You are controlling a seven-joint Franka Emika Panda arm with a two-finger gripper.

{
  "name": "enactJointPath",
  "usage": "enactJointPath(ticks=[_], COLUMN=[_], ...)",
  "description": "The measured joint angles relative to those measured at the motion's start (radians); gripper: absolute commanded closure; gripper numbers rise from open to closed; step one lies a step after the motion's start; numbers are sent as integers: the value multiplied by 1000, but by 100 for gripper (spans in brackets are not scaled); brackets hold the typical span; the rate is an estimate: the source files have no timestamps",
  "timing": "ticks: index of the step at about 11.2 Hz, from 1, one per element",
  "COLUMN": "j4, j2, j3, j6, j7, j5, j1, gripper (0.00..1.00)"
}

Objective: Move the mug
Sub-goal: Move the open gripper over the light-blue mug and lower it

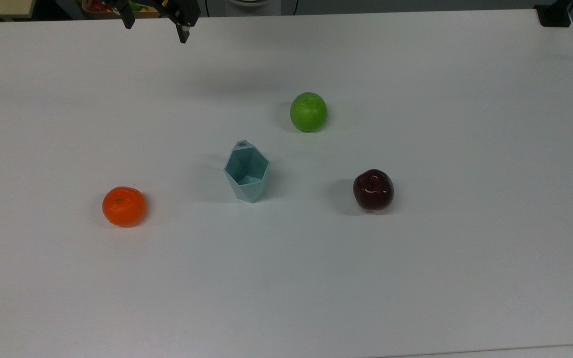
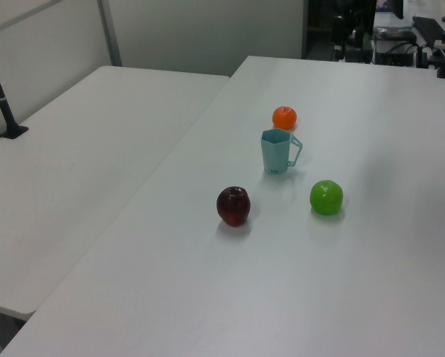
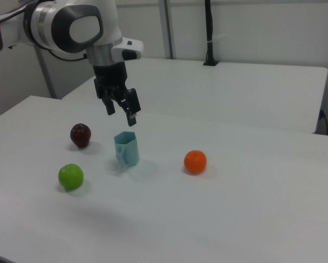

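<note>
Right view shows the gripper (image 3: 121, 108) hanging in the air above the white table (image 3: 252, 186), its jaws apart and holding nothing. Below it, the mug (image 3: 126, 149) stands upright on the table, between the orange (image 3: 195, 161) and the dark red apple (image 3: 80, 135), near the green apple (image 3: 71, 176).

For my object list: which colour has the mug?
Pale blue-teal, the mug; the top view shows it best.
</note>
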Motion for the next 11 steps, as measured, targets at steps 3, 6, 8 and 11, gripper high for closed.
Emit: enactJointPath(ticks=[3, 6, 8, 11], j4=[1, 1, 0, 0], j2=[3, 19, 44, 107], j3=[2, 6, 7, 17], j6=[0, 0, 0, 20], j7=[-20, -224, -302, -380], j5=[0, 21, 43, 48], j1=[0, 2, 4, 35], gripper=[0, 0, 0, 0])
